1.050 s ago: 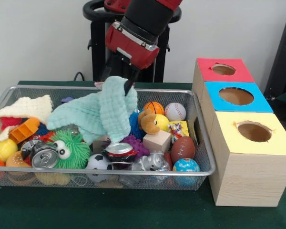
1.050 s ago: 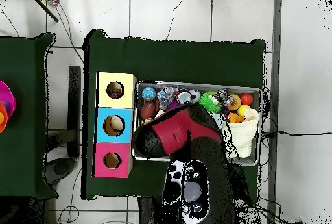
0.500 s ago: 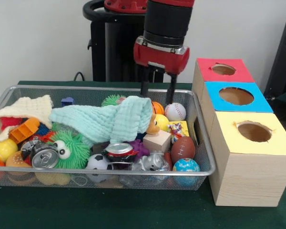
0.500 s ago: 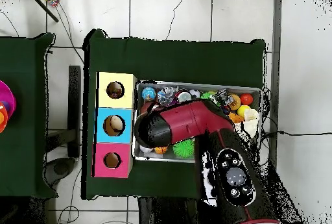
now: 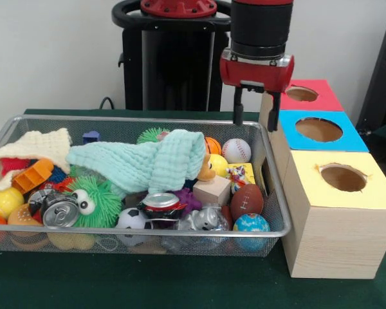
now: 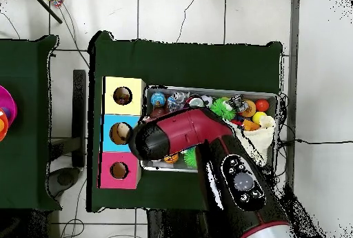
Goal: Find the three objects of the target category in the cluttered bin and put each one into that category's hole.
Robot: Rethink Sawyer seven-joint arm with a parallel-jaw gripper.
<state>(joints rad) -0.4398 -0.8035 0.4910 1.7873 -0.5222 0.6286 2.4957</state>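
Note:
My gripper (image 5: 255, 120) hangs open and empty above the right end of the wire bin (image 5: 148, 234), close to the blue box. A mint green cloth (image 5: 145, 161) lies draped over the toys in the middle of the bin. A cream cloth (image 5: 32, 145) lies at the left end. Beside them are a baseball (image 5: 236, 150), a basketball (image 5: 209, 144), a brown football (image 5: 246, 201), a globe ball (image 5: 251, 224) and two crushed cans (image 5: 59, 211) (image 5: 161, 203). In the overhead view my arm (image 6: 186, 135) covers the gripper and much of the bin (image 6: 276, 97).
Three boxes with round holes stand in a row by the bin: red, blue (image 5: 318, 131) and yellow (image 5: 342, 179); from above, yellow (image 6: 123, 96), blue (image 6: 120, 133), red (image 6: 118, 170). A wooden block (image 5: 212, 189) and a green fuzzy toy (image 5: 93, 201) also lie in the bin.
The gripper let go of the mint cloth, which dropped across the toys. It then moved right, toward the boxes.

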